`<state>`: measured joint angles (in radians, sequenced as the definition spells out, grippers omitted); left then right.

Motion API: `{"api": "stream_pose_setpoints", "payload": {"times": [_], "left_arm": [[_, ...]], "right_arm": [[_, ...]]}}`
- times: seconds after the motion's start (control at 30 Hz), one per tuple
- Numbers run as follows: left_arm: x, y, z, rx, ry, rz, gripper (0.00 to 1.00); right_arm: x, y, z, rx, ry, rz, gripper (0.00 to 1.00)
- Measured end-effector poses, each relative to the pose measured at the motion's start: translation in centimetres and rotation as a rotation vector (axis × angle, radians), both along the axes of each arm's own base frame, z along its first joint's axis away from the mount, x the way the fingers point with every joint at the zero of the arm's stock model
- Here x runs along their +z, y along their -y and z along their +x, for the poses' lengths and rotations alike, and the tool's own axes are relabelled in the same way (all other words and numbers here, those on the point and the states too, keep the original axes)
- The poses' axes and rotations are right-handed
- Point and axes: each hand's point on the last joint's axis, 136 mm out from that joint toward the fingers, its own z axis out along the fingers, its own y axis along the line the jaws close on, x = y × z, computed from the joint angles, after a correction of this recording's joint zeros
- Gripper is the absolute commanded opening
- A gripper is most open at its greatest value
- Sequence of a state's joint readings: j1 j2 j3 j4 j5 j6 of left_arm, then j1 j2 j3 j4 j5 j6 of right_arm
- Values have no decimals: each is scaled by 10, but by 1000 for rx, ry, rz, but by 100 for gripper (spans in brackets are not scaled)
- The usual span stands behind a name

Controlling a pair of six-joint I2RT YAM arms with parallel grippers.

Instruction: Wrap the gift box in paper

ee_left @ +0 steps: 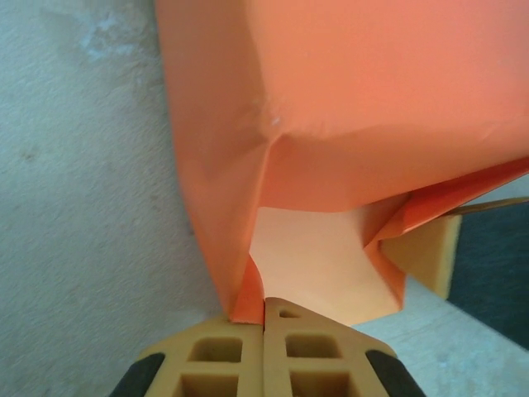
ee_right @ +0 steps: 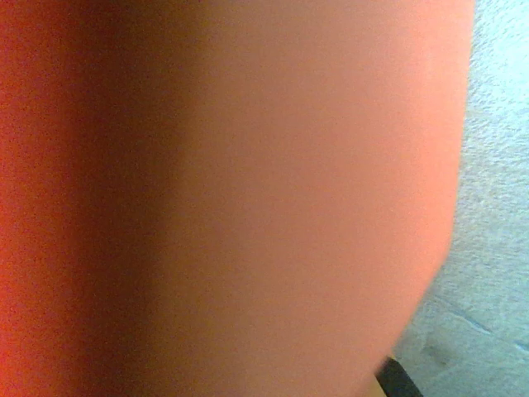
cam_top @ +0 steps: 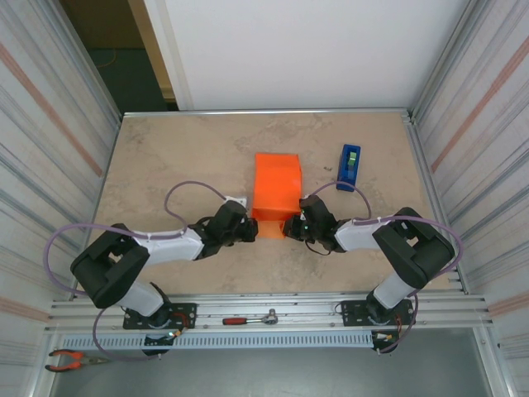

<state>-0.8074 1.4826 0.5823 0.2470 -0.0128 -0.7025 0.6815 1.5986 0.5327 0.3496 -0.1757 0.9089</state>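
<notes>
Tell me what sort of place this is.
Probably a robot lab work cell, not a home: a tabletop boxed in by ribbed metal walls, a left arm and a right arm bolted to a metal rail, and a ratchet and pliers left by the bases.

Orange paper humped box-shaped mid-bench. Left tool and right tool tucked against its near flap, either side. Blue tape dispenser near, right.

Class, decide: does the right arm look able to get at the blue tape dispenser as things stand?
Probably yes: the tape dispenser stands just beyond the right gripper with nothing standing between them, though its shut jaws must open first.
</notes>
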Motion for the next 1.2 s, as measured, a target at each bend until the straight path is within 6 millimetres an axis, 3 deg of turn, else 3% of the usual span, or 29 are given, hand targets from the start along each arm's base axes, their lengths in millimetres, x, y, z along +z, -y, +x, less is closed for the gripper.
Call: {"api": "stream_pose_setpoints", "payload": {"times": [0.47,0.63,0.7,0.8,0.87,1.03,1.2], "left_arm": [[2,28,16,36,6,-163,2],[3,30,18,52,31,-210,7],[2,30,19,56,37,-226,13],[4,36,19,47,44,-259,32],[8,41,18,40,47,-286,39],[21,44,18,18,69,-329,49],[55,24,18,27,129,-362,56]], "right_arm": [[0,-4,1,2,3,2,0],[0,-4,1,1,4,1,0],[0,-4,1,1,6,0,0],[0,-4,1,-1,9,-3,0],[0,-4,1,-1,9,-3,0],[0,-4,1,-1,11,-5,0],[0,-4,1,-1,11,-5,0]]}}
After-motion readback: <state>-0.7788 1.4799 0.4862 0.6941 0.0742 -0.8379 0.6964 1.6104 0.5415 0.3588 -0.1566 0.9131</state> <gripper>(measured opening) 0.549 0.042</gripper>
